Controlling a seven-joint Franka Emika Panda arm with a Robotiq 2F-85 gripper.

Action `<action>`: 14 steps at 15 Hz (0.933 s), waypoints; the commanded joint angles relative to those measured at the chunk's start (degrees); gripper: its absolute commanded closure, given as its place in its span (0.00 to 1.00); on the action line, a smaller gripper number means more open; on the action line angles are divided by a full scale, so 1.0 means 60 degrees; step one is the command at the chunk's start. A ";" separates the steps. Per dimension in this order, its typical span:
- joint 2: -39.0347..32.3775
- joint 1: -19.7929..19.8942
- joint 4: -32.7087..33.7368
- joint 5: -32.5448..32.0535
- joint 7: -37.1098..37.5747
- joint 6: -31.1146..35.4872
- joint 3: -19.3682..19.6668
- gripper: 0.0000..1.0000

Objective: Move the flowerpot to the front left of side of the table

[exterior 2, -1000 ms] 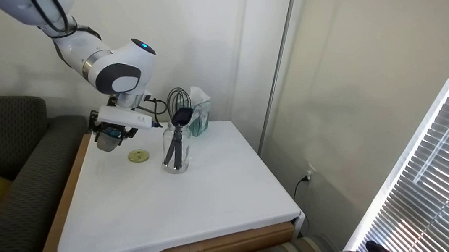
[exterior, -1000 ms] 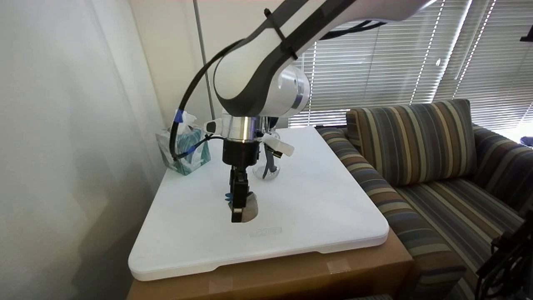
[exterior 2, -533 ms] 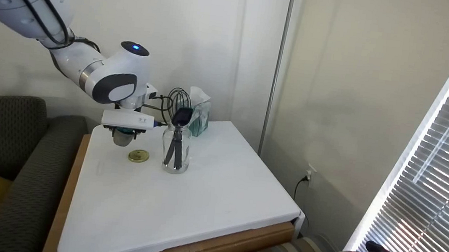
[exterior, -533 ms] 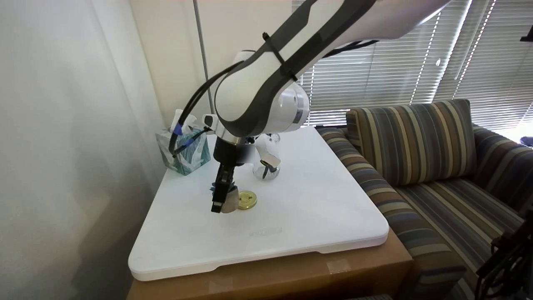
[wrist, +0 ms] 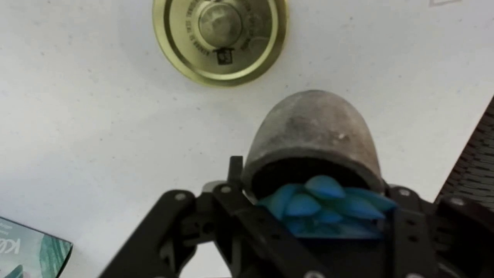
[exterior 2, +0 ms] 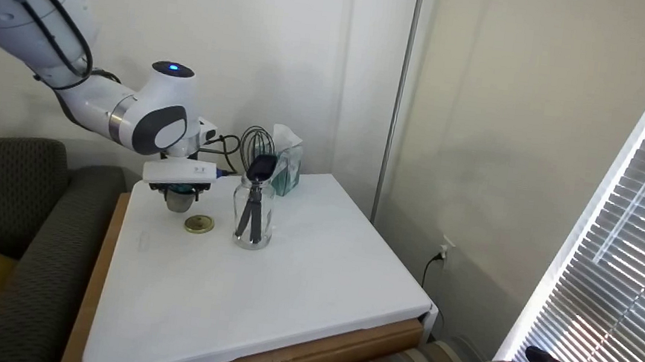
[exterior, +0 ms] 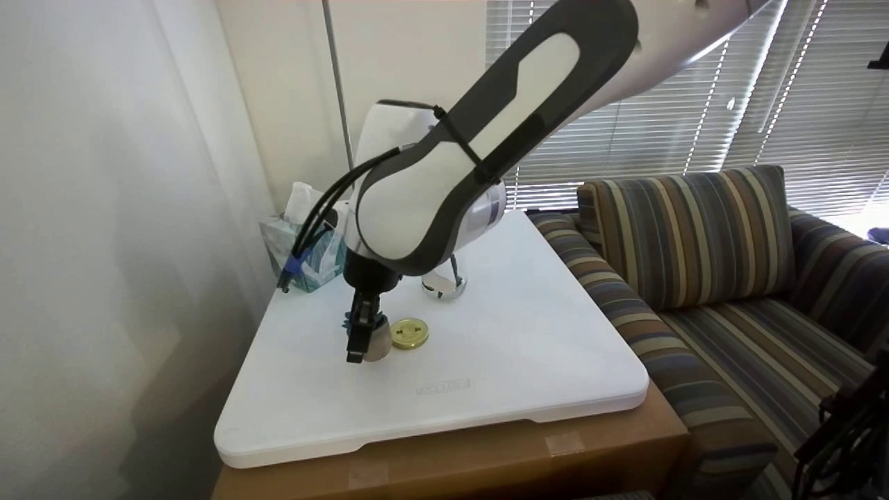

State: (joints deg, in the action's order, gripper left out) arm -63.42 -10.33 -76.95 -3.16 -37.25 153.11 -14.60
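Observation:
The flowerpot, with a grey-brown pot (exterior: 379, 343) and blue-teal leaves, is between the fingers of my gripper (wrist: 310, 177). In the wrist view the pot (wrist: 314, 123) has one finger at each side of its rim, and the blue leaves (wrist: 328, 206) sit close under the palm. The pot also shows under the gripper in an exterior view (exterior 2: 178, 201). The gripper is shut on it and leans a little. The pot is low over the white table (exterior: 528, 340); I cannot tell whether its base touches. The far finger is hidden in an exterior view.
A flat yellow disc (exterior: 410, 333) lies right beside the pot. A glass jar (exterior 2: 266, 217) with a whisk (exterior 2: 257, 143) and dark utensils stands near it. A teal tissue box (exterior 2: 289, 168) is at the wall. A striped sofa (exterior: 694, 250) and a dark sofa (exterior 2: 18, 189) border the table.
Over the second my gripper has carried the flowerpot to one side, uncovering the yellow disc, and the wrist has turned and tilted. In the last half second it has moved only slightly.

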 commanded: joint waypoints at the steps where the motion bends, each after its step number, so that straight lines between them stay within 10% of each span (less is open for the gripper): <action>1: -0.0399 -0.0134 0.0610 -0.0518 0.0445 -0.0159 0.0201 0.57; 8: -0.0697 0.0014 0.0977 -0.0554 0.1222 -0.0051 0.0138 0.57; 12: -0.0640 0.0052 0.0928 -0.0599 0.1366 -0.0106 0.0124 0.07; 14: -0.0584 0.0076 0.0893 -0.0595 0.1364 -0.0162 0.0105 0.00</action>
State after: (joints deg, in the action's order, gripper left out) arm -66.65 -10.52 -72.39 -5.37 -29.92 153.05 -13.77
